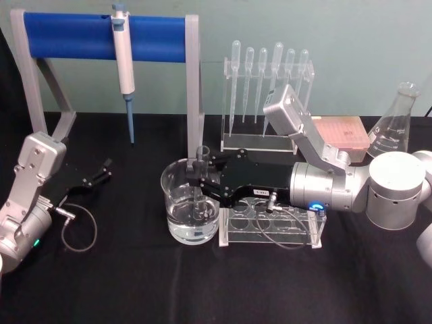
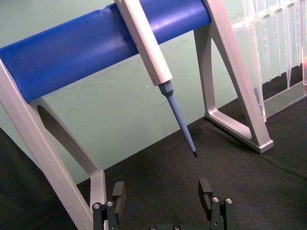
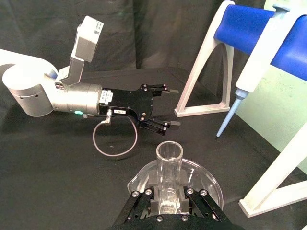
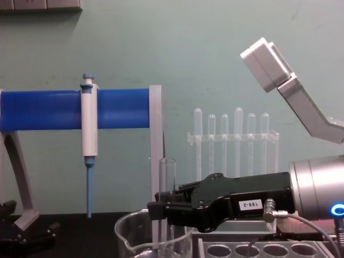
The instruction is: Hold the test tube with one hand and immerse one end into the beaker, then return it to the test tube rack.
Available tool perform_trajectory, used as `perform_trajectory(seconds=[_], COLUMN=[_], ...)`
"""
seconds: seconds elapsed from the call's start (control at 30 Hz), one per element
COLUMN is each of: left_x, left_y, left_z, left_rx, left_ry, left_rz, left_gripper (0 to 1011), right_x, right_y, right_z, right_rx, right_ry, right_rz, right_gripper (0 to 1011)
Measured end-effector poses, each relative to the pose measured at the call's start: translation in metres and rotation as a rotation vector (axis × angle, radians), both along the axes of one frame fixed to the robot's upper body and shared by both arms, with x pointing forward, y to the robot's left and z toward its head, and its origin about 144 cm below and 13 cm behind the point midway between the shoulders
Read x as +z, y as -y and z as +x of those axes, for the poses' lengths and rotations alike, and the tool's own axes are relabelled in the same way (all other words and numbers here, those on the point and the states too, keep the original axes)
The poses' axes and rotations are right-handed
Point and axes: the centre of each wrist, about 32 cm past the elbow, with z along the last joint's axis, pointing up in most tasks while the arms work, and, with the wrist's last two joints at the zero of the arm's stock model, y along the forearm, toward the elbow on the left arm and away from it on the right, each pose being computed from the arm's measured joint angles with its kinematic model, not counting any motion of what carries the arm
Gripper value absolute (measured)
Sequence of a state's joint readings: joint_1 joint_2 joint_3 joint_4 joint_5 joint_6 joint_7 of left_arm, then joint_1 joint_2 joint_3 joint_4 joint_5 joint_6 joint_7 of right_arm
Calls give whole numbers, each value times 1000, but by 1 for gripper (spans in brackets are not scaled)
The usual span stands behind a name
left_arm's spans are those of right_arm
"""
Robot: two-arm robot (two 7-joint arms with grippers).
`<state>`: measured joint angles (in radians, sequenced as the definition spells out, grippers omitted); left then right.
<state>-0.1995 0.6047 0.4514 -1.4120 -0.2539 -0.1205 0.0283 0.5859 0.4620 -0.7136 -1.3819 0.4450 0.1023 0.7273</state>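
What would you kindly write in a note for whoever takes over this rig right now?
Right gripper: jaws shut on the test tube, holding it upright inside the beaker, lower end apparently in the liquid.
Left gripper: jaws open, parked at the robot's left, apart from the beaker.
Done: tube picked up and dipped.
Left: lift the tube out and return it to the test tube rack beside the beaker, under the right arm.

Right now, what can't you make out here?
- Chest view: bottom edge cuts off the test tube and the beaker low down.
- Head view: the right end effector covers part of the rack.
- Head view: the tube's tip is blurred inside the beaker.
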Motion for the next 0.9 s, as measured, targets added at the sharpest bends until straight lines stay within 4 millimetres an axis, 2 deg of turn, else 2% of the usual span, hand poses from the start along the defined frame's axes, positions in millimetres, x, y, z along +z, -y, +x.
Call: perform_trajectory(seconds=[0.9], left_x=[0], left_y=[0], left_z=[0], left_rx=[0], left_ry=[0], left_rz=[0], left_gripper=[1000], right_x=[0], right_y=[0], right_z=[0], right_rx=[0], right_ry=[0], right_rz=[0], right_gripper=[224])
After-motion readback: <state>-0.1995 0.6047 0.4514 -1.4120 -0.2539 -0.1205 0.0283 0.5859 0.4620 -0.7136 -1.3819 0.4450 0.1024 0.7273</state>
